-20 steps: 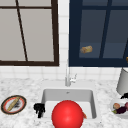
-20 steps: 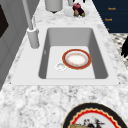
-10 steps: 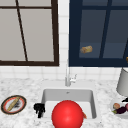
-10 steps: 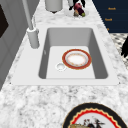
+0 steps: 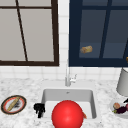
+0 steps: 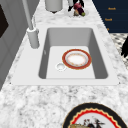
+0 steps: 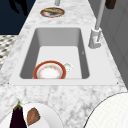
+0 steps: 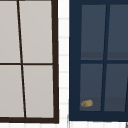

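My left hand (image 5: 39,109) hangs by the sink's left front corner, fingers pointing down and relaxed, holding nothing; it also shows as a dark hand (image 7: 18,6) off the counter's front edge and at the picture's edge (image 6: 124,47). My right hand (image 6: 75,3) is over the white plate of vegetables (image 5: 119,108) at the far right, and only a small part of it (image 5: 126,100) is visible from the front. A red-rimmed plate (image 6: 76,58) lies flat in the sink (image 6: 100,60). A red ball (image 5: 67,115) covers the sink's front part in the front view.
A dark-rimmed plate with a bread stick (image 5: 13,104) sits on the left counter. The faucet (image 5: 67,77) stands behind the sink. A grey pot (image 5: 123,82) stands at the back right. An eggplant (image 7: 17,117) lies on the white plate. A small brown roll (image 8: 87,103) lies behind the glass of the blue cabinet.
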